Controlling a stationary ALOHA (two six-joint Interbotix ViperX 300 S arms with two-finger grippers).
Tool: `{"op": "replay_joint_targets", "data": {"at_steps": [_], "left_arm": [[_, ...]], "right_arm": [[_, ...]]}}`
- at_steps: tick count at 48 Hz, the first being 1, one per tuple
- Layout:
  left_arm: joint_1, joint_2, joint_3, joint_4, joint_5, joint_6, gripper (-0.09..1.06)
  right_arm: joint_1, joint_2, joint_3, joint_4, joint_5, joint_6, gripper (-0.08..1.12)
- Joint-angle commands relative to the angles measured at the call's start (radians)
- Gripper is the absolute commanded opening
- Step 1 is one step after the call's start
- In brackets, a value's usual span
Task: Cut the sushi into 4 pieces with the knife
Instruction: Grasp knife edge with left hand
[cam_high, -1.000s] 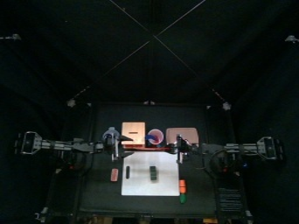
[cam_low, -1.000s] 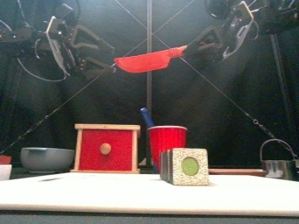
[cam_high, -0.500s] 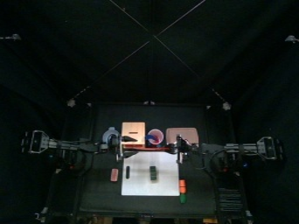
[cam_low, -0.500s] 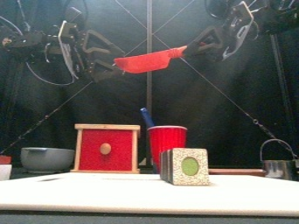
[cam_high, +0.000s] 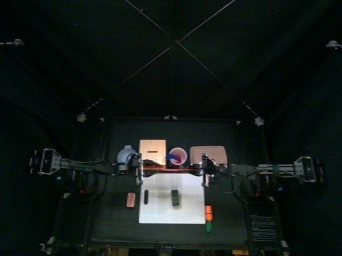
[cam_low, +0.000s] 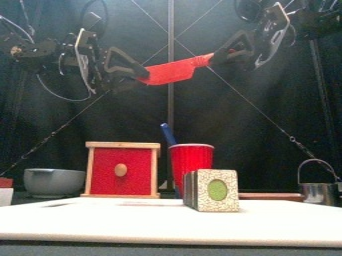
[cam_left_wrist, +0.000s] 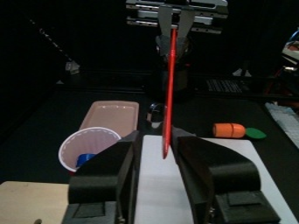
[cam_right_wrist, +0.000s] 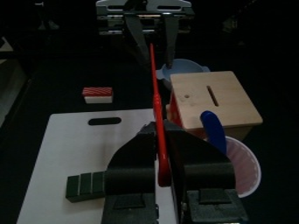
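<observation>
Leftward of the frame's centre, the left tool (cam_left_wrist: 158, 142) has been brought closer to the one red knife (cam_low: 174, 70), held high in the upper middle. Its jaws are seen apart around the blade. The right tool (cam_right_wrist: 158, 144) is clamped on the knife. One sushi roll (cam_low: 211, 190) is stood on the white cutting board (cam_low: 120, 226), lower centre.

We are seeing a red knife (cam_low: 174, 70) high above the red cup (cam_low: 191, 167), and a blue knife (cam_low: 168, 133) in it. Left of the cup, the pale wooden box (cam_low: 122, 170) is showing a red front. Before the cup, the sushi (cam_low: 211, 190) is showing dark green sides and a speckled face with a green centre, on a white board (cam_low: 174, 222).
</observation>
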Motion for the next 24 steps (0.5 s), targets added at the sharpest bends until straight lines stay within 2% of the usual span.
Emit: {"op": "replay_joint_targets", "data": {"at_steps": [1,17,24], "left_arm": [[0.008,0.008,-0.029,0.0,-0.025,0.002,0.65],[0.011,0.015,-0.023,0.011,-0.064,0.005,0.27],[0.011,0.041,-0.02,0.018,-0.069,0.005,0.14]], "right_arm": [[-0.002,-0.008,-0.009,0.002,-0.011,-0.002,0.04],[0.0,0.012,-0.008,0.008,-0.009,0.002,0.04],[0.009,0.037,-0.006,0.015,-0.003,0.002,0.04]]}}
